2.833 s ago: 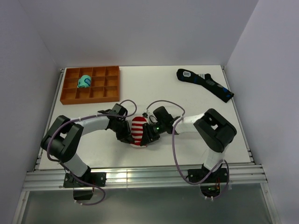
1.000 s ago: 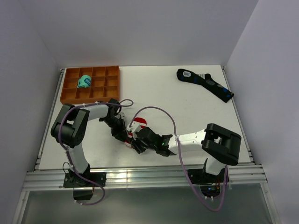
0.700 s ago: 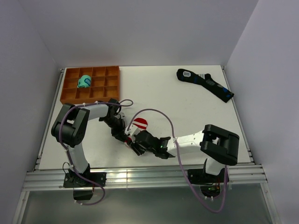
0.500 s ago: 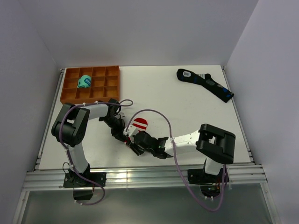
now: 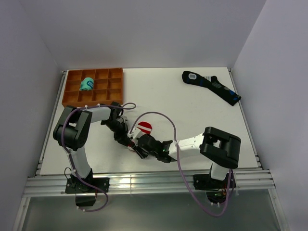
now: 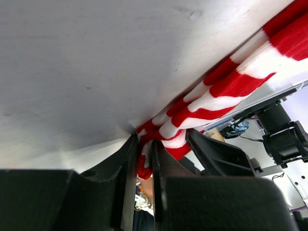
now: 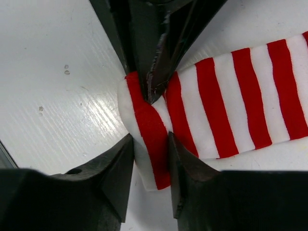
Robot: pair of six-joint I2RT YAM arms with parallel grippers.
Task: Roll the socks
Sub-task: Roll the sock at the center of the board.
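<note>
Pincers from both arms meet low on the desk [image 5: 168, 96], near its front edge and about midway between the arm bases. The left pincer [image 6: 143, 144] is clamped on a bunched edge of the socks [image 6: 216, 96], with red and white fabric squeezed into the narrow slot between its fingers. The right pincer [image 7: 149, 139] faces it, and its jaws are closed against a folded end of the socks [image 7: 231, 106], with a red band wrapped over the fold. In the right wrist view the two pincers grip almost the same spot, and the left one comes in from above the fold.

From above, the left pincer [image 5: 128, 142] and right pincer [image 5: 139, 148] hide most of the socks [image 5: 143, 127]. Only a rounded red and white part shows just behind them. How many turns of roll exist cannot be told.

The socks look light, limp and stretchy. Knit like this will likely sag from any hold, stretch under a pull rather than follow it, and spring open if a half-made roll is let go. The glossy desk would probably let it slide instead of turn.

The best hold seems to be the thick folded end, taken deep enough to catch every layer, because a nip at the edge would peel off only the top layer. One pincer should pin that end while the other shifts its hold.

Well apart at the back lie a tray [image 5: 66, 89] with a teal bundle [image 5: 87, 84] and a black sock [image 5: 211, 85].
</note>
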